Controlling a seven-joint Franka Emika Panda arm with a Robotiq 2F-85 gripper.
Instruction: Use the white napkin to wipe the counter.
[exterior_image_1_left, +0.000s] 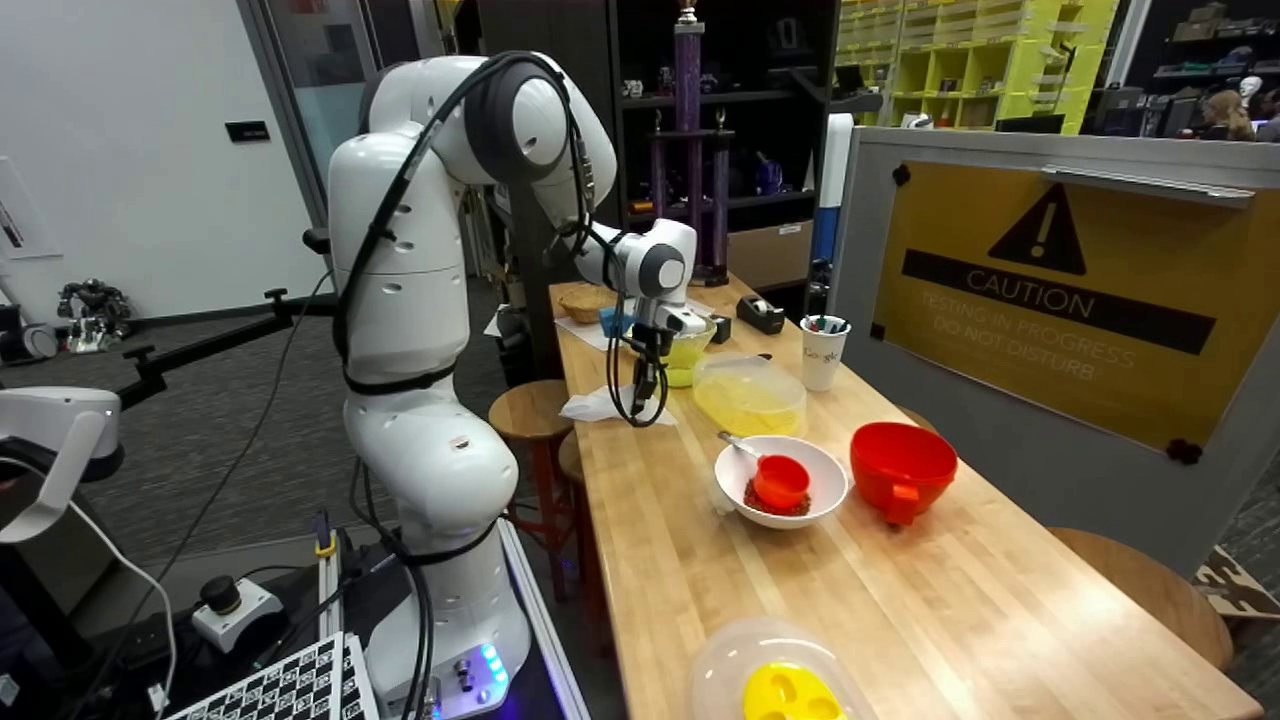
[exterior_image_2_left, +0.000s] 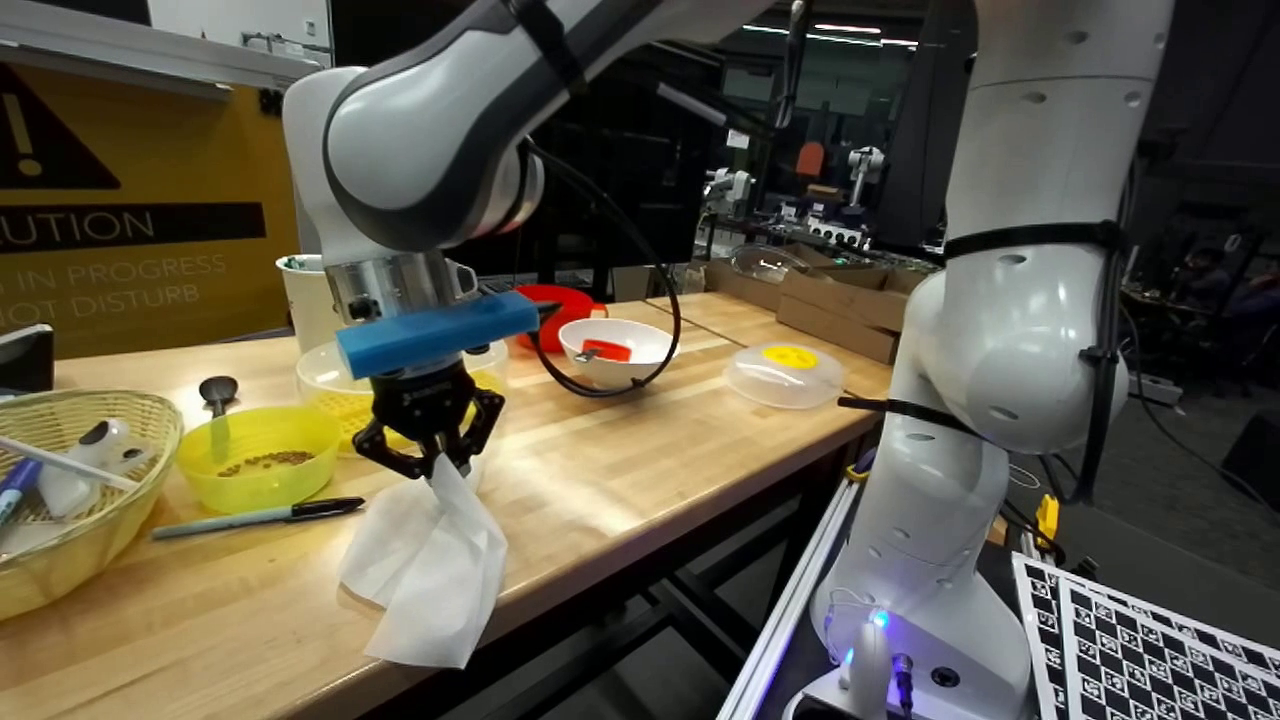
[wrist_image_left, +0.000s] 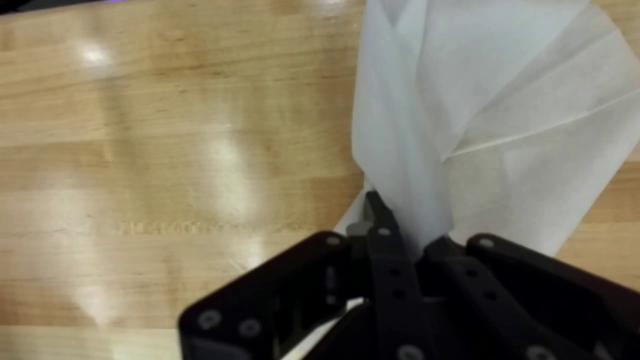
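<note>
The white napkin (exterior_image_2_left: 430, 580) is crumpled and spread, with part of it on the wooden counter (exterior_image_2_left: 600, 450) near the front edge. It also shows in an exterior view (exterior_image_1_left: 592, 405) and in the wrist view (wrist_image_left: 525, 100). My gripper (exterior_image_2_left: 445, 465) points down and is shut on a pinched fold of the napkin, low over the counter. In the wrist view the fingers (wrist_image_left: 407, 220) press the fold between them, and the napkin fans out from the tips. One napkin corner appears to reach the counter's edge in an exterior view.
A marker (exterior_image_2_left: 260, 517), a yellow bowl (exterior_image_2_left: 260, 480) and a wicker basket (exterior_image_2_left: 130, 500) stand close to the napkin. A clear container (exterior_image_1_left: 750, 395), a paper cup (exterior_image_1_left: 822, 358), a white bowl (exterior_image_1_left: 828, 490), a red bowl (exterior_image_1_left: 903, 460) and a clear lid (exterior_image_1_left: 720, 670) stand along the counter.
</note>
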